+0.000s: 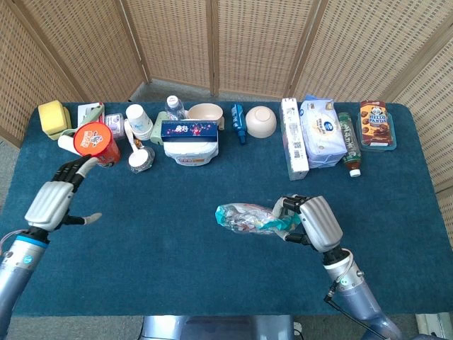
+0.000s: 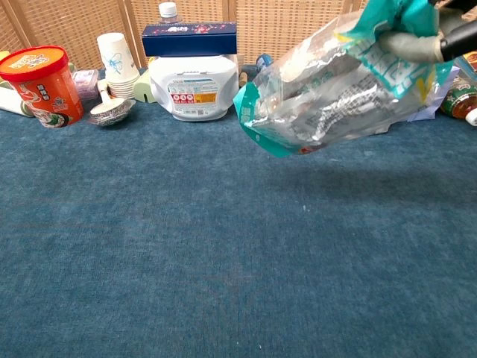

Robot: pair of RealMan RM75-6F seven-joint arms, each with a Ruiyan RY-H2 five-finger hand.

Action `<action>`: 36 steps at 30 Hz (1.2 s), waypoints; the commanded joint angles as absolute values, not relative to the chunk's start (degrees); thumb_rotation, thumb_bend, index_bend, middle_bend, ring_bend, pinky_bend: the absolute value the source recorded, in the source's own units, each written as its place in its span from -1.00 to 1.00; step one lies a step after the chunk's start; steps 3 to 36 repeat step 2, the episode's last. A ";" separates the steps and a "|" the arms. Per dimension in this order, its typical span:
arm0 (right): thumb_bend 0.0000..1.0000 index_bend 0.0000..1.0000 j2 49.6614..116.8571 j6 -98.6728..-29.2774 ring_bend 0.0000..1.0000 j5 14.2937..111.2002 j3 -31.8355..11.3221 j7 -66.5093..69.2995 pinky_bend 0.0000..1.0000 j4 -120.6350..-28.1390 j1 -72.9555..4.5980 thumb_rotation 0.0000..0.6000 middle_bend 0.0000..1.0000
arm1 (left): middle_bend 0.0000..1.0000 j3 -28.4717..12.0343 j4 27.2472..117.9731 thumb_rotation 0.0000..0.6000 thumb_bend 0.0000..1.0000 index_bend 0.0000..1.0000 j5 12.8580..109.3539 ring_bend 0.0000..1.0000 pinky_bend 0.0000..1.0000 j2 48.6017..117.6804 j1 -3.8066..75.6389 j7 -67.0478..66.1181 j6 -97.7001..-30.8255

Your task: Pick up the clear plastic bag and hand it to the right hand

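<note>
Step in hand: handover looking complete, or all but.
- Plastic bag [image 1: 244, 218]: hanging clear of the bench, teal end pinched in the fingers [image 2: 414, 45] of the right hand [image 1: 315, 222], crinkled clear body sticking out leftward from that hand. In the chest view, riding high, in front of the pale bowl.
- Left hand [image 1: 55, 201]: hovering well to the left of the bag, near the red tub [image 1: 96, 144], fingers spread wide, holding nothing. Not showing in the chest view.

Next move, by judgement: little left but keeping a firm pinch on the teal end. Thin film likely sagging and slipping, so no loosening of the fingers; left arm needing only to keep out of the way.

Surface and room:
- Bench [image 1: 177, 269]: covered in dark blue carpet-like cloth, carrying a row of goods along the far edge.
- Beyond the bag, left part of the row: yellow sponge [image 1: 52, 116], paper cups [image 1: 139, 121], white tub with a blue box [image 1: 190, 129] lying on top.
- Beyond the bag, right part: pale bowl [image 1: 260, 121], tall white carton [image 1: 292, 137], wipes pack [image 1: 323, 132], green bottle [image 1: 349, 144], biscuit box [image 1: 376, 124].
- Behind the bench: woven cane folding screen [image 1: 248, 42], closing off the room.
</note>
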State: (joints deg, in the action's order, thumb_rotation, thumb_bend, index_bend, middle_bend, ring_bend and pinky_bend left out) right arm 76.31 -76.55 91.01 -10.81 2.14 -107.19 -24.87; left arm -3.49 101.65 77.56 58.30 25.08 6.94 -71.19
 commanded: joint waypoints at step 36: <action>1.00 0.60 76.00 -76.64 0.31 90.68 -11.08 1.90 0.77 -107.80 -24.99 1.00 0.37 | -1.00 -2.95 100.00 1.00 -0.95 -1.00 78.79 -1.00 -0.93 57.93 23.87 8.10 -72.23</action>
